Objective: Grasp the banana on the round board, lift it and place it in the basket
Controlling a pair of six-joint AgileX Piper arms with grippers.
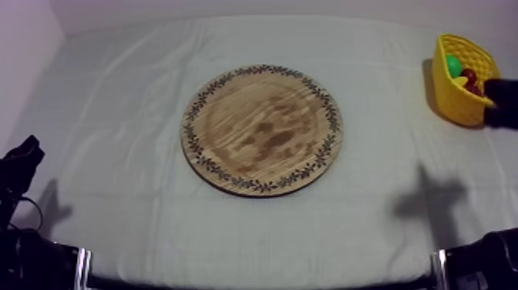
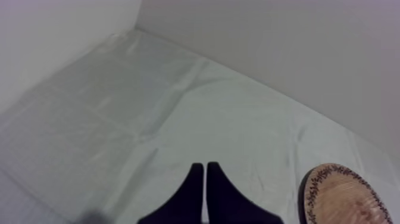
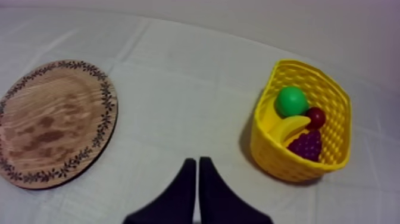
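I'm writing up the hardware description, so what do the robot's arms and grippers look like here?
All plain black, no markings visible. The left gripper and right gripper each carry two smooth black fingers, broad at the base and tapering to slim tips. From above, the left arm looks like a blocky black shape.

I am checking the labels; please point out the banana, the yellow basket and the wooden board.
banana [image 3: 290, 127], right wrist view, middle of its yellow body.
yellow basket [image 3: 280, 164], right wrist view, near outer wall.
wooden board [image 1: 262, 129], top view, bare centre.
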